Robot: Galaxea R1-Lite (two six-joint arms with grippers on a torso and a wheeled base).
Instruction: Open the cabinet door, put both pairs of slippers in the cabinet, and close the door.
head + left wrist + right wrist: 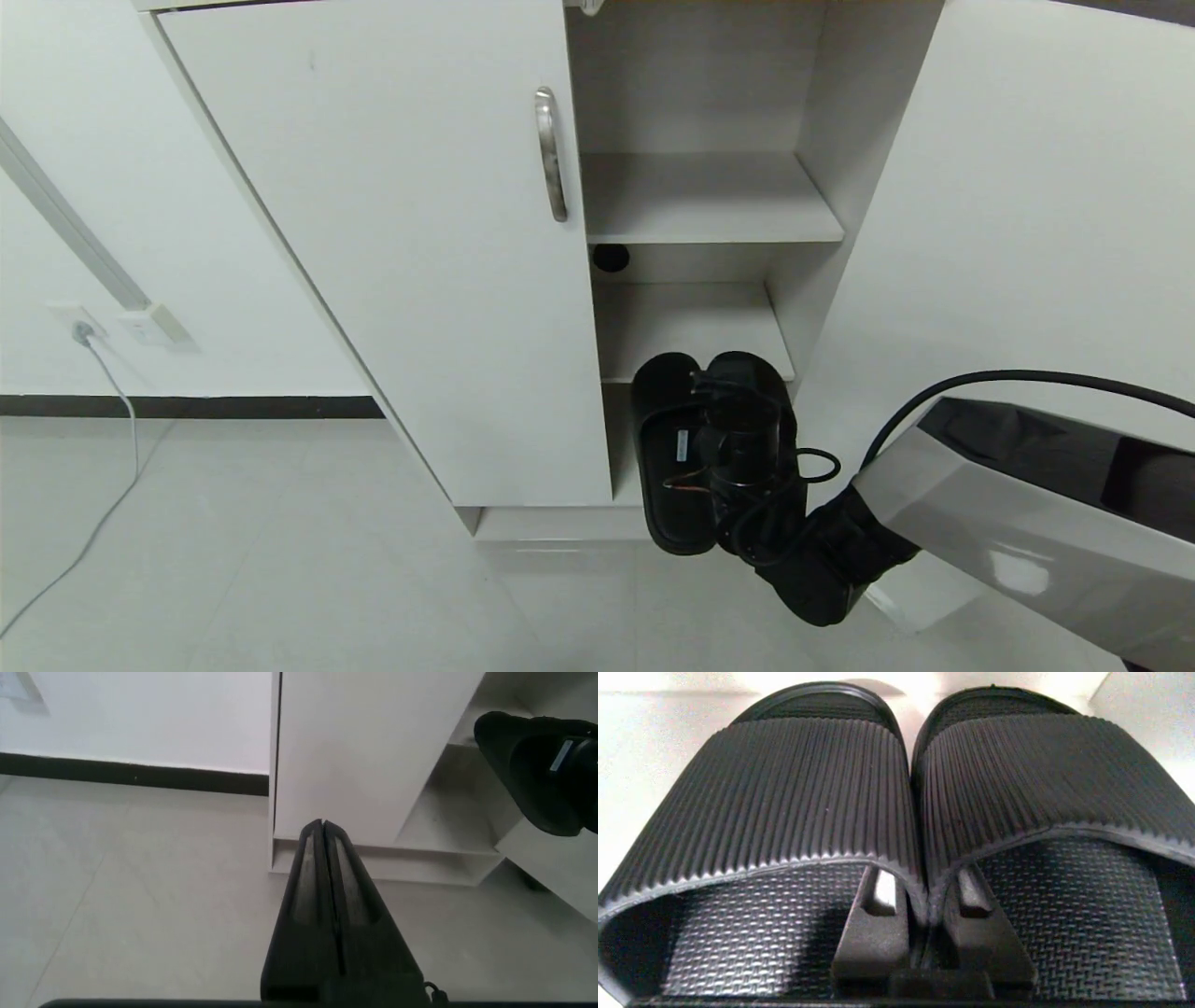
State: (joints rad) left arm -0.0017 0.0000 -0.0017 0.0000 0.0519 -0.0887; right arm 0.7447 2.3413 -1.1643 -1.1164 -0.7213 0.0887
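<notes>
The pair of slippers (665, 420) is held side by side in front of the cabinet (822, 187), at its open right half, between the shut left door (401, 261) and the swung-out right door (1027, 187). The pair is clamped by the right gripper (924, 917): its fingers (878, 910) are pinched together on the two inner strap edges where the slippers meet.

The pair's long axis is pointed away from the fingers and into the cabinet, with the toe ends raised to about the front edge of the lower shelf (686, 322) and the heel ends lower, before the bottom compartment. Whether the toes are already past the cabinet's front plane cannot be told.

A push straight along that axis is judged to be what is called for, with the toes cleared either over the shelf edge or under it. The gap to the shut door's edge on one side is narrow and is judged to be the main snag risk.

The left gripper (322, 831) is kept low and well short of the cabinet's base, with its fingers pressed together on nothing. The right arm is plainly the nearer.
</notes>
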